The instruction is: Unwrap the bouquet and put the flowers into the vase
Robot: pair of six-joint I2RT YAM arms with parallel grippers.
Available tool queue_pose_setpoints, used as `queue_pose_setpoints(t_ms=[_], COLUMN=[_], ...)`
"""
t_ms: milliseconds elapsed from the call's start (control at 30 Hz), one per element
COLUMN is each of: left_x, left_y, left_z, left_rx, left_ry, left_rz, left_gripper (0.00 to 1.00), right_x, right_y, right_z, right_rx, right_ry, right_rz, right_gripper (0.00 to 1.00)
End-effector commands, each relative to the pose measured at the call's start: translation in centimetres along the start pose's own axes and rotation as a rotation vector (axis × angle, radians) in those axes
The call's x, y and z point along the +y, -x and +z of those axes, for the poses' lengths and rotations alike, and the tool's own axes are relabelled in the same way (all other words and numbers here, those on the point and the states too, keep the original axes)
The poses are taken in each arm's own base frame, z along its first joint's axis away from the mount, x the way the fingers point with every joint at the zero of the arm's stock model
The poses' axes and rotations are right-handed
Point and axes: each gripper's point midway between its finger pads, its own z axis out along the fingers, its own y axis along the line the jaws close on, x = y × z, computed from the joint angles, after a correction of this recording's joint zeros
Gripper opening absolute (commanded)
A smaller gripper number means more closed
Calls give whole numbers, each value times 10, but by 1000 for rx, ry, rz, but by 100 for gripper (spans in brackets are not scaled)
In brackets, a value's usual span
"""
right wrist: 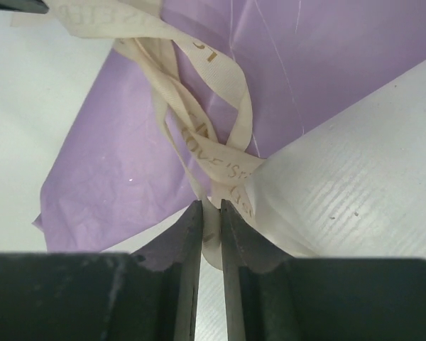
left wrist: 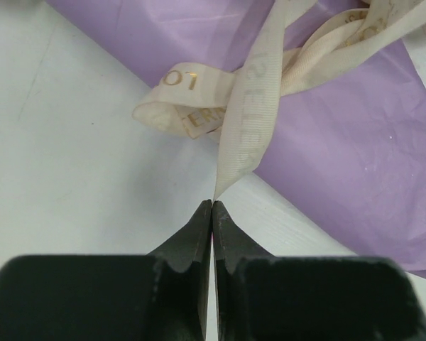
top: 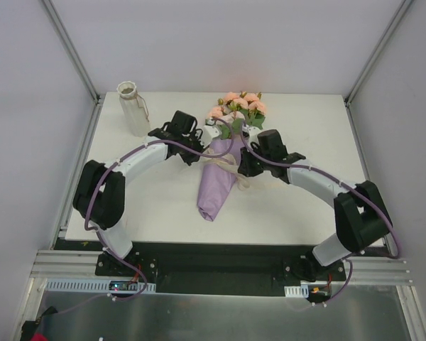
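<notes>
Both our arms curve inward over the table, claws low and close together, each one nipping ribbon.

Our left arm point(top: 138, 160) rises from its base, sets its elbow out to the left and sweeps its white forearm in toward the middle. The left claw point(left wrist: 212, 206) has its jaws pressed fully together, with the tapered end of the cream ribbon point(left wrist: 248, 121) caught at the very tips. Our right arm point(top: 316, 181) mirrors it, elbow out to the right and forearm angled in. The right claw point(right wrist: 211, 213) has its jaws almost together, and a fold of ribbon fills the narrow slit between them.
</notes>
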Motion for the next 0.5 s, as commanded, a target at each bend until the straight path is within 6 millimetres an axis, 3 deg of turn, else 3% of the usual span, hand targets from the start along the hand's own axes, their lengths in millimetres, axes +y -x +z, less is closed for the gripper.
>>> queue_pose_setpoints(t_ms=[0,133,167,233,267,300,367,467], left_x=[14,37,49,56,68,73,81,78], left_y=[8,6,2,-10,-16,-25,-48,-78], left_z=[-25,-45,-59,-75,-96,-105,-134,-164], left_rx=[-11,-1,-12,-5,-27,-26,-26,-17], left_ry=[95,192,224,244,288,307,364,423], left_rz=[-11,-75,-114,-180,-216,-242,-282,-285], left_gripper=[0,0,0,0,0,0,0,0], right_x=[7,-5,-10,-31,-42,-62,-87,-122], right_y=[13,11,12,13,12,15,10,4], right_z=[-32,-58,-65,-87,-96,-115,-136,-180], right_rx=[-69,-93,-104,-136,-147,-184,-221,-277], right_ry=[-31,-120,-146,-257,-315,-411,-535,-728], right_rz=[-29,-27,-21,37,67,108,185,276], right_gripper=[19,19,12,2,1,1,1,1])
